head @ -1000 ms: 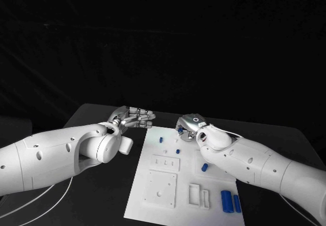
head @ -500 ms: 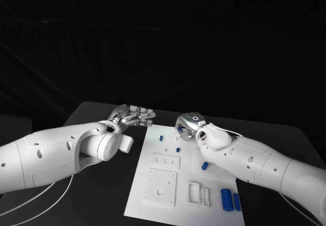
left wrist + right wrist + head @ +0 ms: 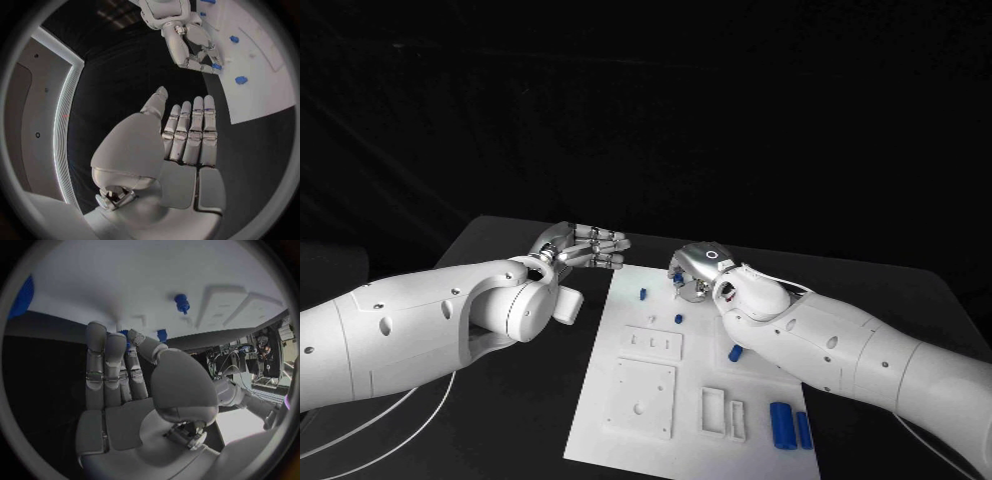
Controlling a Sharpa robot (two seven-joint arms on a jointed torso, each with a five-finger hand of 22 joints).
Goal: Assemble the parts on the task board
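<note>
The white task board (image 3: 635,425) lies in the middle of the black table. My right hand (image 3: 700,268) hovers over the board's far end and pinches a small blue part (image 3: 679,281) at its fingertips; the held part (image 3: 161,335) sits between thumb and fingers of that hand (image 3: 137,390). My left hand (image 3: 583,247) is held flat beyond the board's far left corner, holding nothing, its fingers (image 3: 187,135) stretched out side by side. A small blue peg (image 3: 642,294) stands near the far left of the board, another (image 3: 678,319) a little nearer and to its right.
A blue piece (image 3: 736,352) sits mid-board under my right forearm. Two longer blue pieces (image 3: 780,423) lie at the board's near right corner beside two slotted recesses (image 3: 714,411). A raised square plate (image 3: 643,400) occupies the near left. Black table (image 3: 516,420) surrounds the board.
My right hand has shifted slightly to the left over the board's far end, still pinching the blue part. My left hand has stayed where it was.
</note>
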